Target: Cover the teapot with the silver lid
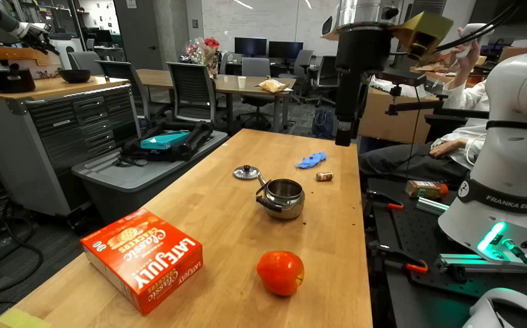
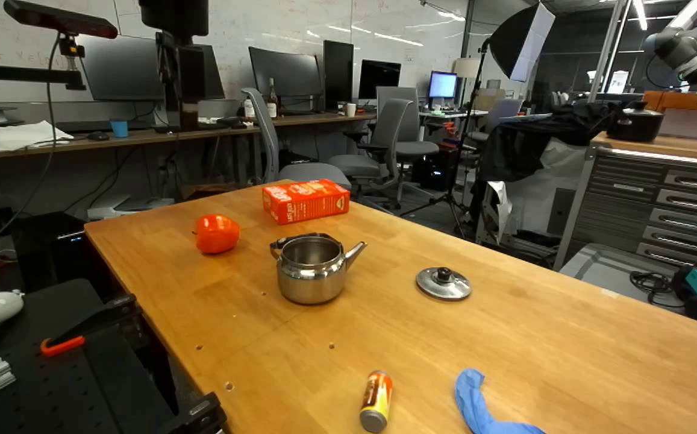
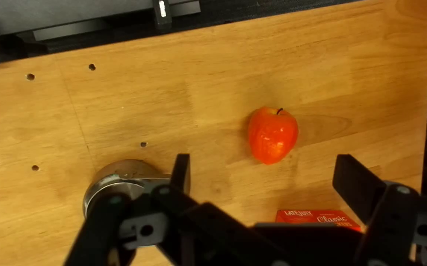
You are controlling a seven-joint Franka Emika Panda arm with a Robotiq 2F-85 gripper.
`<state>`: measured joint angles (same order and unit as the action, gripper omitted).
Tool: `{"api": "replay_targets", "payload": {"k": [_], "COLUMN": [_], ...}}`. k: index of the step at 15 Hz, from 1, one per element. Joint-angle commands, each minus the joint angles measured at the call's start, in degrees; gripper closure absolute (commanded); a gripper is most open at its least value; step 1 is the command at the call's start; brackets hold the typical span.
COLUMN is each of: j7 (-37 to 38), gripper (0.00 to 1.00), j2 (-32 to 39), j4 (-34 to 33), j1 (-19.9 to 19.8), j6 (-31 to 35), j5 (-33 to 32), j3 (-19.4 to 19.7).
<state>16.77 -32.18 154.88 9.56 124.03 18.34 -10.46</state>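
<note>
Whiteboards (image 2: 300, 24), monitors (image 2: 285, 72) and office chairs (image 1: 191, 91) are ranged behind a wooden table (image 1: 227, 237), on whose top the silver teapot (image 2: 312, 282) is stood upright and uncovered, between an orange-red apple (image 1: 281, 273) and a small can (image 2: 376, 401). Its spout (image 2: 354, 254) is slanted upward and aimed away from the robot's base (image 1: 468, 223), towards the opposite long edge, so that the pot's long axis is laid across the table; its black handle (image 1: 270, 205) is folded down at the side. Past the spout and apart from the pot, the silver lid (image 2: 444, 284) is laid flat on the wood, its black knob (image 2: 443, 274) turned upward.

High above the tabletop the gripper (image 3: 266, 173) is held pointing downward, its two fingers (image 3: 357, 184) spread wide, with nothing gripped between them. In the wrist view the teapot is partly hidden by the gripper.

Farther out, the apple is rested on its side, its stem (image 3: 279, 111) turned towards the robot, and near it a Late July crackers box (image 1: 142, 259) is laid on its broad face. The can is likewise tipped on its side, and near it a bright blue glove is placed. At the robot's side a seated person (image 1: 470, 93) in white is partly seen
</note>
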Motion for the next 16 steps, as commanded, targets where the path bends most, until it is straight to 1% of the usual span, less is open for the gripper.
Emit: {"api": "replay_targets", "payload": {"k": [1, 6, 9, 13, 16], "j7": [0.2, 0.1, 0.3, 0.8, 0.4], "gripper": [0.0, 0.0, 0.0, 0.0, 0.0], "j2": [0.1, 2.2, 4.9, 10.3, 15.8], "j4": [-0.4, -4.0, -7.2, -12.1, -16.3], "j1": [-0.2, -2.7, -4.4, -6.1, -6.6], "j6": [0.2, -0.1, -0.6, -0.1, 0.6], "j5": [0.0, 0.3, 0.1, 0.2, 0.7], "j3": [0.1, 2.8, 4.4, 5.5, 6.2]}}
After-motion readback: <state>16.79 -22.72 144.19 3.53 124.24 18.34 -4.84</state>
